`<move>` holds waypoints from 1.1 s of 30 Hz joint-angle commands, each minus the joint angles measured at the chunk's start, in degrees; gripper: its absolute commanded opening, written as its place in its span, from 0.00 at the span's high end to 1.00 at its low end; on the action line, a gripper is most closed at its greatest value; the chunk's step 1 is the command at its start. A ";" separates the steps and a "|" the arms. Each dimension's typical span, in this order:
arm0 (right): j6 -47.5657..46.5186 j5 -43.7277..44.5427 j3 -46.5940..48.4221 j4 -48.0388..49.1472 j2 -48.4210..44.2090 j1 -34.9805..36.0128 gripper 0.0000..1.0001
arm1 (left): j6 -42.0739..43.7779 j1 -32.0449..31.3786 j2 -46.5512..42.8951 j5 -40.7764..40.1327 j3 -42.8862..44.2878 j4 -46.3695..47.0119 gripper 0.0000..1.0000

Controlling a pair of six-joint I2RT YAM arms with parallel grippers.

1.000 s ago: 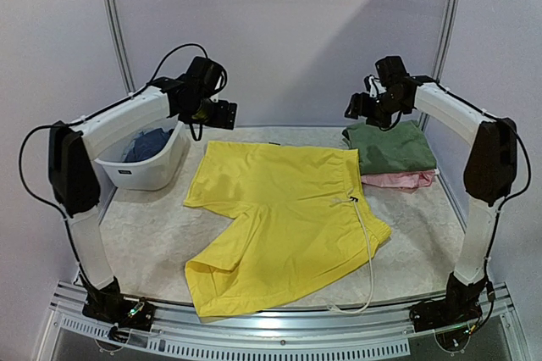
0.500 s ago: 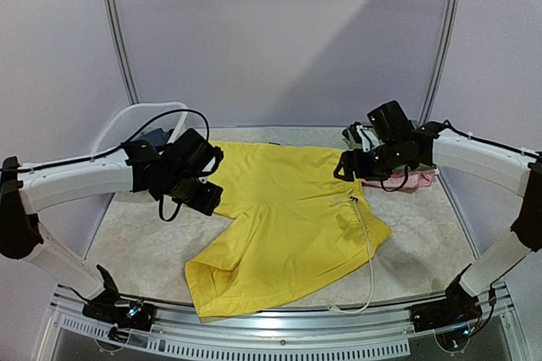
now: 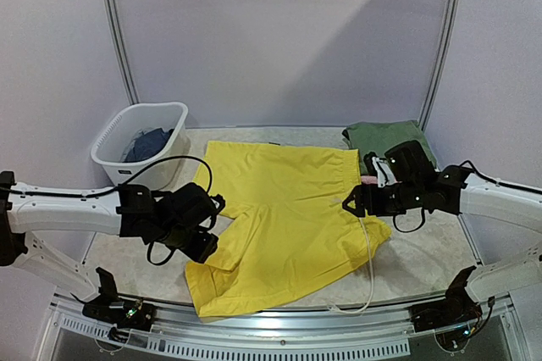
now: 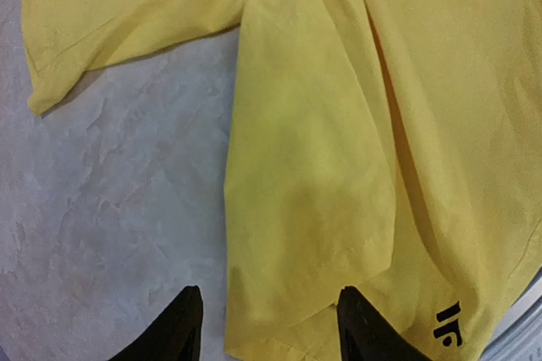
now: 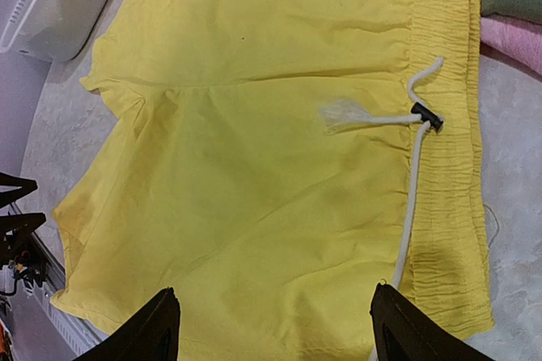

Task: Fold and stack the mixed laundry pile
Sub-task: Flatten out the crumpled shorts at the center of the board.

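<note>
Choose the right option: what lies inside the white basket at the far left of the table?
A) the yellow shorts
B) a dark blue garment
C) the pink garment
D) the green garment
B: the top view shows a dark blue garment inside the white basket, while the yellow shorts lie spread on the table.

Bright yellow shorts [image 3: 288, 208] with white drawstring [image 5: 411, 200]; olive-green garment [image 3: 385, 136] and pink garment [image 5: 512, 39]; dark blue garment [image 3: 151, 142] in white basket [image 3: 106, 158].

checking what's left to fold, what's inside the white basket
A dark blue garment lies bunched in the white basket. The garment covers the basket's floor, so anything under it cannot be seen.
</note>
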 commanded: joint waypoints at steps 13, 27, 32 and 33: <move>4.63 1.20 -7.30 6.76 -1.45 0.47 0.21 | -3.37 -8.95 11.19 2.32 0.64 7.64 0.50; 5.06 0.59 -8.84 8.23 0.24 0.56 0.21 | -3.36 -12.04 21.54 -1.82 6.12 6.95 0.44; 5.13 0.49 -8.59 8.23 0.61 0.55 0.21 | -3.68 -12.04 23.12 -4.90 7.19 4.95 0.57; 5.19 0.48 -8.51 8.31 0.57 0.63 0.21 | -3.67 -12.08 22.93 -5.55 7.38 4.21 0.61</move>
